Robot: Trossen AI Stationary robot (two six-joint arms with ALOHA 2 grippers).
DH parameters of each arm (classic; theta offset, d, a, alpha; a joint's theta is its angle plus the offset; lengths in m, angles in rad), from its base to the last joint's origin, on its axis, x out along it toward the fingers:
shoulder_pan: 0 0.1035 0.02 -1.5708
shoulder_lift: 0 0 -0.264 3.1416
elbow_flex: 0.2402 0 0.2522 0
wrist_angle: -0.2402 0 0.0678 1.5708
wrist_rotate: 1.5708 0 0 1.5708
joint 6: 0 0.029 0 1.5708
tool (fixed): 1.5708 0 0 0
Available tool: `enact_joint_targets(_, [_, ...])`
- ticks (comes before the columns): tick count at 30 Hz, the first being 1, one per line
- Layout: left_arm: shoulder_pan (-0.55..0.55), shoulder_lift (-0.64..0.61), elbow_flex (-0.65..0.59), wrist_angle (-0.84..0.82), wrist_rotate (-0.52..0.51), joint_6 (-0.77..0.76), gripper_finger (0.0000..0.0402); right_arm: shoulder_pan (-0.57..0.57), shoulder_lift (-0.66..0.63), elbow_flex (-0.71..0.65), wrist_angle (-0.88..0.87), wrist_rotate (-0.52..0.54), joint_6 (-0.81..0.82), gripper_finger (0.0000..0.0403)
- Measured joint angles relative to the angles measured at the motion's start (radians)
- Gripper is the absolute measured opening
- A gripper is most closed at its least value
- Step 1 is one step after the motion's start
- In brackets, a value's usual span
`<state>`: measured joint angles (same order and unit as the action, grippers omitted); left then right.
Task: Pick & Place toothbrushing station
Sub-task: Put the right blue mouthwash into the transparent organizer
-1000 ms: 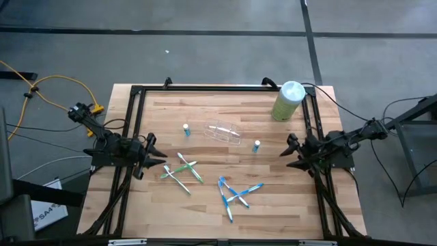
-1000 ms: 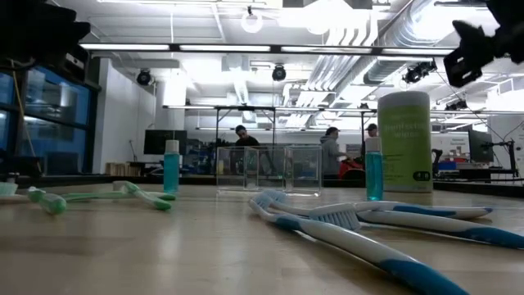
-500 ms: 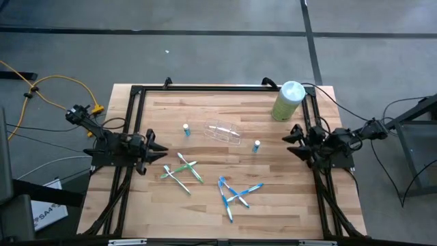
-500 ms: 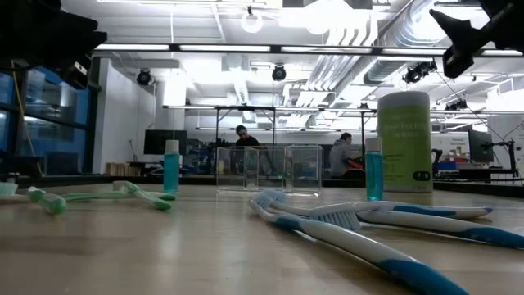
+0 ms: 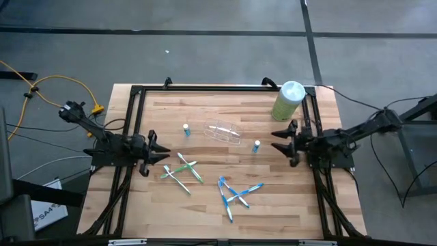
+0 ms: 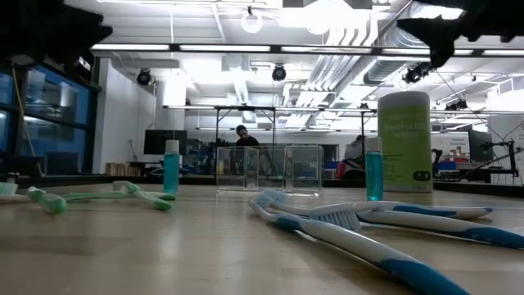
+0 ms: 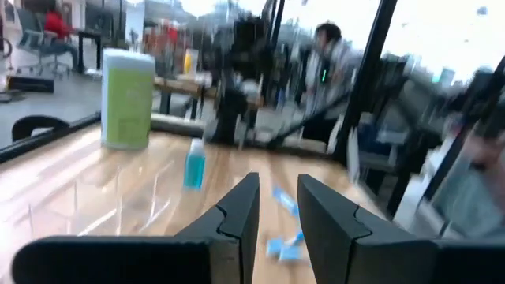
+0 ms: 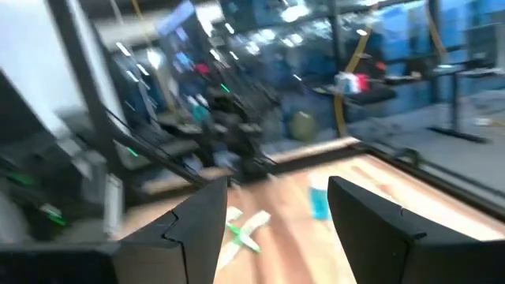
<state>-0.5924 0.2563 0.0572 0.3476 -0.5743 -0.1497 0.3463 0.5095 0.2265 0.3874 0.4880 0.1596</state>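
Note:
A clear plastic divided holder stands upright on the wooden table, near the middle. Two small white-capped blue tubes stand upright, one to the holder's left point(image 5: 186, 128) and one to its right point(image 5: 256, 145). Green-white toothbrushes point(image 5: 181, 171) and blue-white toothbrushes point(image 5: 235, 194) lie crossed in two loose heaps nearer the front. My left gripper point(image 5: 162, 154) hovers just left of the green brushes, narrowly open and empty. My right gripper point(image 5: 275, 140) hovers right of the right-hand tube, half open and empty.
A large pale green canister with a white top point(image 5: 288, 100) stands at the far right corner. A black frame point(image 5: 205, 87) runs along the table's far and side edges. Bare wood lies along the far side and the near left of the table.
My right gripper has gone toward the table's left and a little toward the far edge, nearing the right-hand tube, and has turned to point across the table. The holder, tubes and brushes have stayed where they were.

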Motion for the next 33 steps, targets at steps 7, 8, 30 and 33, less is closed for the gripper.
enact_joint_targets(7, [0.065, 0.248, 0.124, 0.009, -0.004, 0.019, 0.0085, -0.033, 0.248, 0.137, -0.060, 0.150, -0.028, 0.0212])
enact_joint_targets(8, [0.075, 0.280, 0.140, 0.007, -0.004, 0.020, 0.0085, -0.039, 0.277, 0.156, -0.068, 0.171, -0.029, 0.0213])
enact_joint_targets(30, [0.115, 0.431, 0.234, 0.011, -0.052, 0.048, 0.0085, -0.060, 0.692, 0.640, -0.895, 0.362, 0.538, 0.0214])
enact_joint_targets(33, [0.115, 0.431, 0.234, 0.011, -0.052, 0.048, 0.0085, -0.084, 0.738, 0.686, -1.005, 0.283, 0.679, 0.0214])
